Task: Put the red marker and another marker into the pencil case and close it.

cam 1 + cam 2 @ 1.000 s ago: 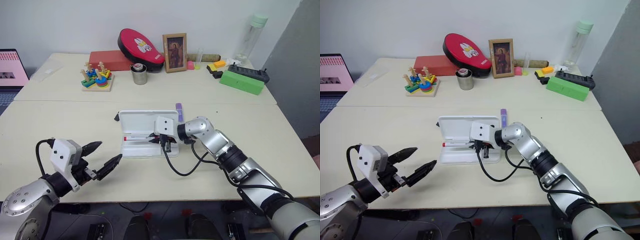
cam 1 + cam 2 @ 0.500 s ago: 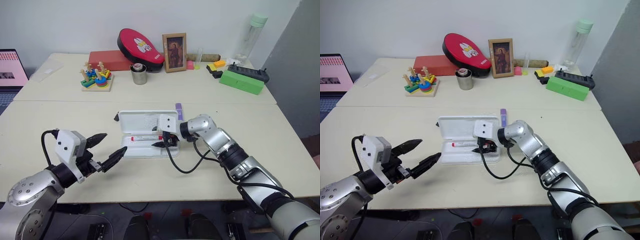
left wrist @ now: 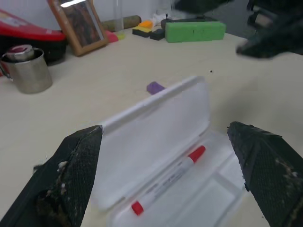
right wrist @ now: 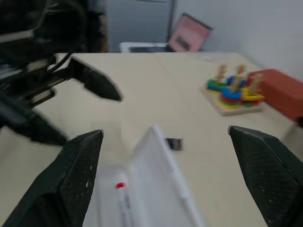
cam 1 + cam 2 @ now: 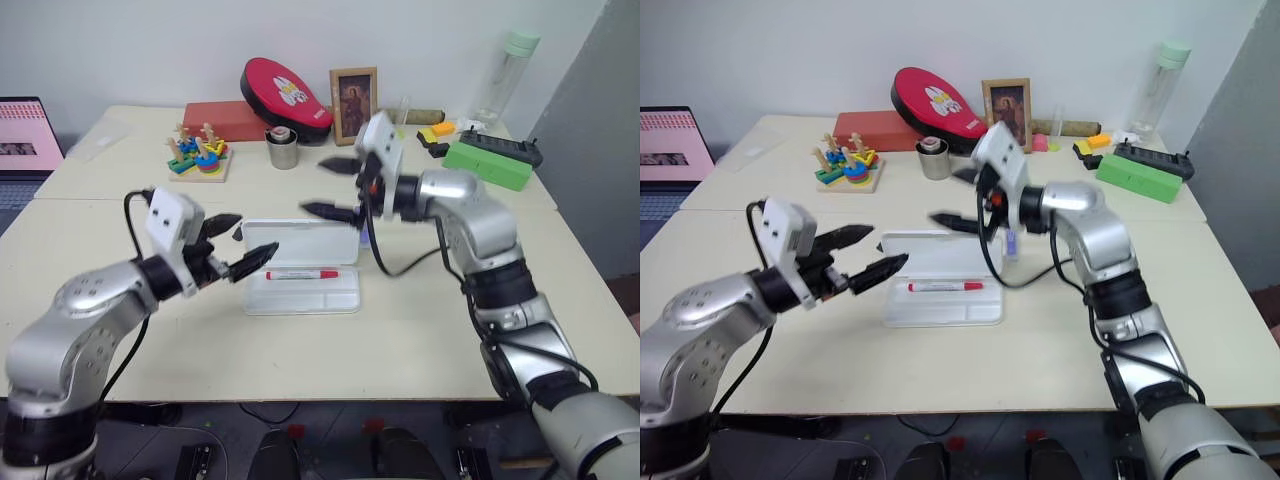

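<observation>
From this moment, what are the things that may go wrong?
The lilac marker lies on the table behind the raised lid of the pencil case, so reaching for it may knock the lid shut or push the case. The red marker rests loosely in the tray and may roll out. Both open grippers, right and left, hover close together and might collide.

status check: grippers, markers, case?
Left gripper open, empty; right gripper open, empty above case. Red marker in open pencil case. Lilac marker on table behind case. Nothing blocking.

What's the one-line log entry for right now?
red marker: in open pencil case | lilac marker: on table | left gripper: open | right gripper: open, empty
</observation>
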`<state>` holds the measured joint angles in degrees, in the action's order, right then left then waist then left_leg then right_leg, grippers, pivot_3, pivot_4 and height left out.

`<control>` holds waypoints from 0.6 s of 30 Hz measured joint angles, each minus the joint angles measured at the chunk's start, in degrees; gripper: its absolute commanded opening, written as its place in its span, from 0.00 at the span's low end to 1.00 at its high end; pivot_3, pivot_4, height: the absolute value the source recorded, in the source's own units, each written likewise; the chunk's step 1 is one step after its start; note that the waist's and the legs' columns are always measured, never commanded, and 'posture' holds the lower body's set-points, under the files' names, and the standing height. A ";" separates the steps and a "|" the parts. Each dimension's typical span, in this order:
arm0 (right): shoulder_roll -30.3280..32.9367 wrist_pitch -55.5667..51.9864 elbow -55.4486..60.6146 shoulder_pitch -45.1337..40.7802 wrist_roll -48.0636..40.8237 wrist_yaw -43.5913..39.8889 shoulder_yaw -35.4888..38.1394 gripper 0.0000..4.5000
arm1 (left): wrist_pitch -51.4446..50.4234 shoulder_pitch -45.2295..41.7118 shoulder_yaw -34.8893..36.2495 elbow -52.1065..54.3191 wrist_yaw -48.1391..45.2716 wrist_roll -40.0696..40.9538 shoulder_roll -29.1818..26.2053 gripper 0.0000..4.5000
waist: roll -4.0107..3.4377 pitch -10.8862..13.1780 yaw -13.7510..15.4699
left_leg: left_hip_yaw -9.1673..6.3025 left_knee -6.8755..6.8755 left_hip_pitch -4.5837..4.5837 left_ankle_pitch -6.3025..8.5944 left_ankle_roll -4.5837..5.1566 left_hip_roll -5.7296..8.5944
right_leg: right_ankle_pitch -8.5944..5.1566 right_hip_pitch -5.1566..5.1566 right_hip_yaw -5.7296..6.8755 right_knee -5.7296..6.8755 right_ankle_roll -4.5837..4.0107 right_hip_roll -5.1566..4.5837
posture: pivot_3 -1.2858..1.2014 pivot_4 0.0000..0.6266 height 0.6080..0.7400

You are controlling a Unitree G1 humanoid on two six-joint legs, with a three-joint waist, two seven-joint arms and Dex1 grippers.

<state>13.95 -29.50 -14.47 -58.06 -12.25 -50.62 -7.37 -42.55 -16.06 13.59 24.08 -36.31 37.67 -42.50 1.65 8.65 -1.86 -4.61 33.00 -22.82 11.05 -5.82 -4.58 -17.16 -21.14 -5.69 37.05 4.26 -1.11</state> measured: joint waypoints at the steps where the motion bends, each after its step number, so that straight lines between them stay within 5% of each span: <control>1: 0.02 0.12 -4.33 -1.61 0.90 3.56 1.35 0.99 | -0.68 -2.92 -1.98 -2.06 -0.50 -0.48 0.00 1.00 | 0.06 -0.04 -0.05 | 0.00 -0.01 0.00 0.00 0.00 0.00 | 0.00 0.00 0.00 0.00 -0.01 0.00 | 0.52 0.24 1.00; 7: 1.50 0.44 -26.81 -4.27 7.56 19.22 3.91 0.99 | -3.50 -10.72 -9.17 -8.51 -1.32 -2.61 0.57 1.00 | 0.11 -0.07 -0.12 | 0.03 -0.18 -0.15 0.02 0.03 0.01 | -0.03 -0.17 -0.02 0.02 -0.14 0.00 | 0.52 0.24 1.00; 18: -3.99 3.88 -37.27 -3.14 8.80 25.12 4.29 0.99 | -4.65 -16.79 -10.63 -12.00 -0.33 -4.42 4.60 1.00 | 0.03 -0.01 -1.78 | 0.08 -0.16 -0.14 0.04 0.06 0.01 | -0.03 -0.14 0.04 0.06 -0.16 -0.02 | 0.52 0.24 1.00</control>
<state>9.96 -25.62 -51.73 -61.20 -3.45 -25.50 -3.09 -47.20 -32.85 2.96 12.08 -36.64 33.25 -37.90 1.68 8.63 -3.63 -4.53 32.84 -22.95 11.08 -5.76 -4.57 -17.19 -21.28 -5.65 37.11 4.10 -1.13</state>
